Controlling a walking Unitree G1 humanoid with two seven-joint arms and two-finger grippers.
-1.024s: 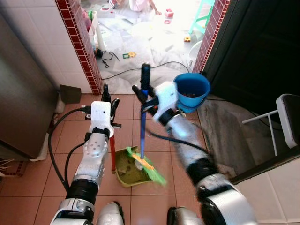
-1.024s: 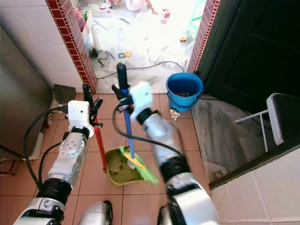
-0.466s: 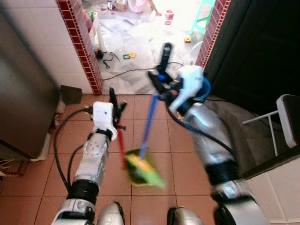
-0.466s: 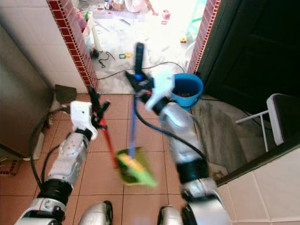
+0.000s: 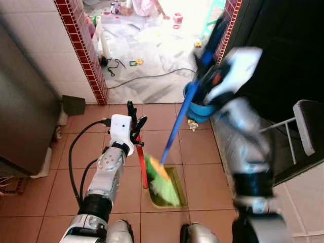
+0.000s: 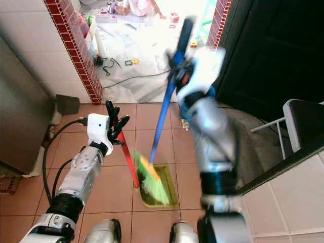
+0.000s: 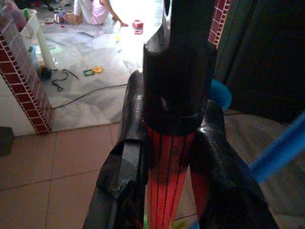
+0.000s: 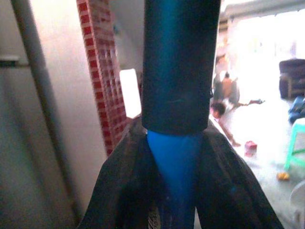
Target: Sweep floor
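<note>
Left claw (image 5: pixel 133 112): clamped on the red dustpan handle (image 5: pixel 142 164), near its top.
Right claw (image 6: pixel 178 71): clamped on the blue broom handle (image 6: pixel 162 119).
Dustpan (image 5: pixel 174 191): on the tiled floor (image 5: pixel 61 187), green bristles (image 5: pixel 163 179) above it.
Handling: likely light, stiff sticks; hold high.

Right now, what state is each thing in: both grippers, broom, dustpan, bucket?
Left gripper: shut on the red dustpan handle.
Right gripper: shut on the blue broom handle.
Blue-handled broom with green bristles: tilted, bristles above the pan.
Green plastic dustpan: flat on the tiled floor, handle upright.
Blue plastic bucket: upright by the doorway, partly hidden by the right arm; contents cannot be told.
</note>
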